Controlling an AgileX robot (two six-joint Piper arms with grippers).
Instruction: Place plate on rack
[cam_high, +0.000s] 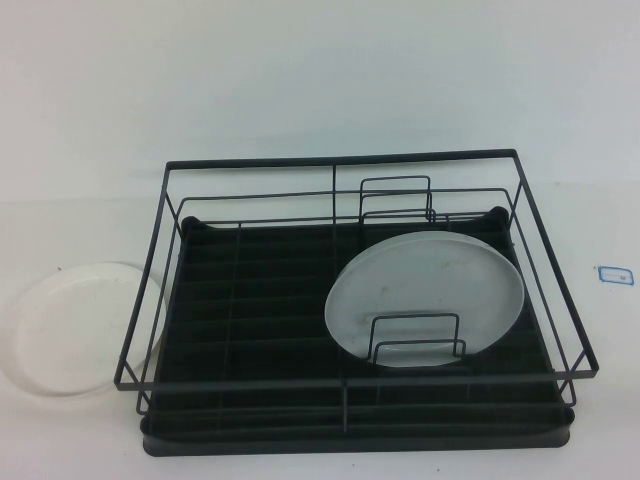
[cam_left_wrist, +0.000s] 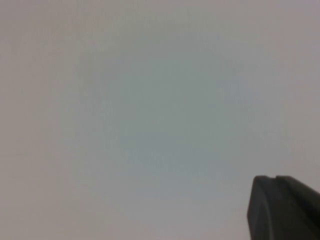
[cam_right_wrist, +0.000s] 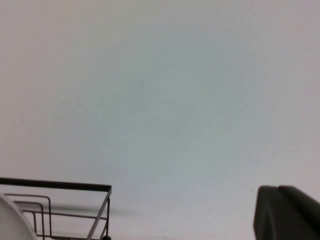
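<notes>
The plate (cam_high: 70, 328) is bright white and lies flat on the table to the left of the rack, its right edge behind the rack's left wires. The rack (cam_high: 345, 163) is a black wire frame on a black tray base in the middle of the table. One corner of the rack also shows in the right wrist view (cam_right_wrist: 75, 187). Neither arm shows in the high view. My left gripper (cam_left_wrist: 275, 178) appears as a dark tip over bare white surface, fingers together and empty. My right gripper (cam_right_wrist: 277, 188) looks the same, shut and empty, off to one side of the rack's corner.
A duller grey-white plate (cam_high: 425, 295) leans among the wire dividers in the rack's right half; its edge shows in the right wrist view (cam_right_wrist: 7, 220). A small blue-edged label (cam_high: 615, 273) lies on the table at the far right.
</notes>
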